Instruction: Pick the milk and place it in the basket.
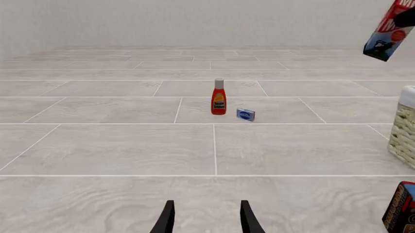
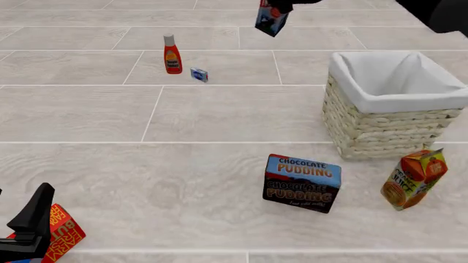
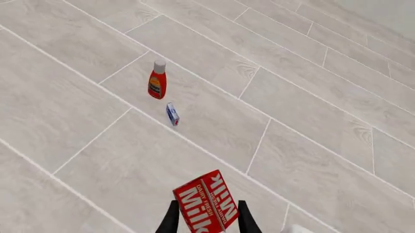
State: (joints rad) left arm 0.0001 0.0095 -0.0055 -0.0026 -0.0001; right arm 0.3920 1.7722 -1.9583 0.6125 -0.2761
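Observation:
The milk [image 2: 271,21], a small carton with a red top and dark blue base, hangs tilted in the air, well above the floor and to the left of the basket. My right gripper [image 2: 278,7] is shut on it. In the right wrist view the red "Milk" face [image 3: 206,205] sits between the two fingers. The milk [image 1: 388,32] also shows high up in the left wrist view. The basket [image 2: 398,101], woven wicker with a white lining, stands at the right with nothing visible inside. Near the bottom left corner my left gripper [image 2: 33,219] is low and open, its fingers [image 1: 167,218] holding nothing.
A chocolate pudding box [image 2: 301,183] stands in front of the basket, with an orange juice carton [image 2: 413,179] to its right. At the back, left of centre, stand a ketchup bottle [image 2: 172,55] and a small blue box [image 2: 199,75]. A red-orange box [image 2: 64,234] lies by my left gripper.

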